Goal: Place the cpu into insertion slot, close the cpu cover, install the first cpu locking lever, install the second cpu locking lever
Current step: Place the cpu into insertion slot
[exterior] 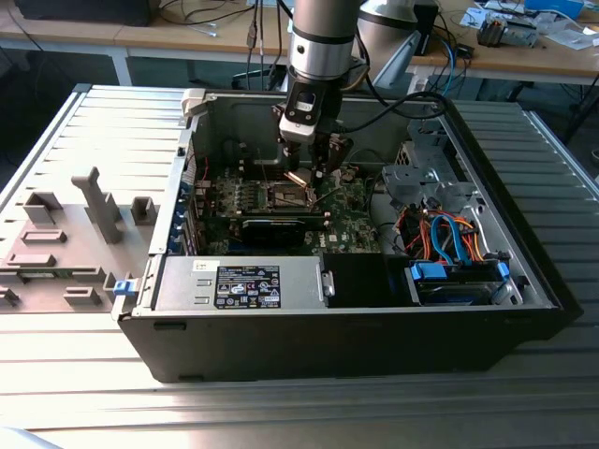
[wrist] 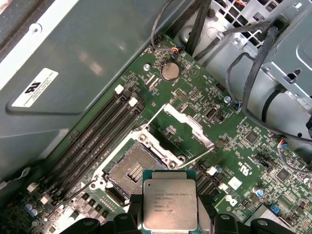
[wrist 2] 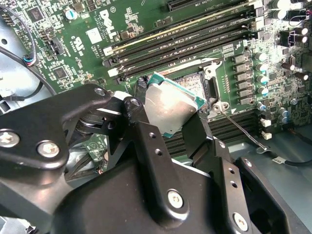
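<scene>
An open computer case (exterior: 281, 327) lies on the slatted table (exterior: 84, 122), and the arm reaches down into it. Read as a dial in the exterior view, the tool (exterior: 309, 173) hangs at about 11 o'clock from the case's middle, over the green motherboard (exterior: 351, 220). The tool's fingers are closed onto two opposite edges of the cpu (wrist: 169, 204), its silver face turned toward the wrist. The chip sits above and just beside the insertion slot (wrist: 132, 170), not yet in it. The cpu cover (wrist: 187, 118) stands swung open on the slot's right side. The chip looks light, thin and stiff, with smooth metal that could slip. Its underside contacts and the socket's pins are likely delicate, so the bare edges, as gripped now, seem the right hold, and it would probably tolerate little tilt or force.
</scene>
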Available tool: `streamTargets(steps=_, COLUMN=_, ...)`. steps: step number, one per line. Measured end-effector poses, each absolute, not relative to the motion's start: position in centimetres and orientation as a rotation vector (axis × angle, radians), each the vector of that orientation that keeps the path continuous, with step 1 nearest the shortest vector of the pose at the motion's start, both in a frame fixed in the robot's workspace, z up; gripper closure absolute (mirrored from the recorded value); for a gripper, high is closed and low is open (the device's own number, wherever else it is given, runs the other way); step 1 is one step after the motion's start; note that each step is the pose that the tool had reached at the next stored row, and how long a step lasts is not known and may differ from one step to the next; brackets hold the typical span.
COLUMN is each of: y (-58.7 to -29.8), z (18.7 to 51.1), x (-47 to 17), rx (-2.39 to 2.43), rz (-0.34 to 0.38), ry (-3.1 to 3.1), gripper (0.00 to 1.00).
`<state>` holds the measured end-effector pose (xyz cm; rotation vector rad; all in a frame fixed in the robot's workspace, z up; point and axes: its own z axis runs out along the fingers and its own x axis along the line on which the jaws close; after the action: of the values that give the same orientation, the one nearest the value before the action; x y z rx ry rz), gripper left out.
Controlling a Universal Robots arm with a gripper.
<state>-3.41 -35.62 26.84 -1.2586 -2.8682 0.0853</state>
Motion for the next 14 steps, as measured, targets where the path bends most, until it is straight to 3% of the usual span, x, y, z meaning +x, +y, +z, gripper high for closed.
streamTargets(steps=14, y=-35.62, z=26.83, x=-3.41, rx=-1.289, rz=0.085, ry=-2.854, gripper=0.46)
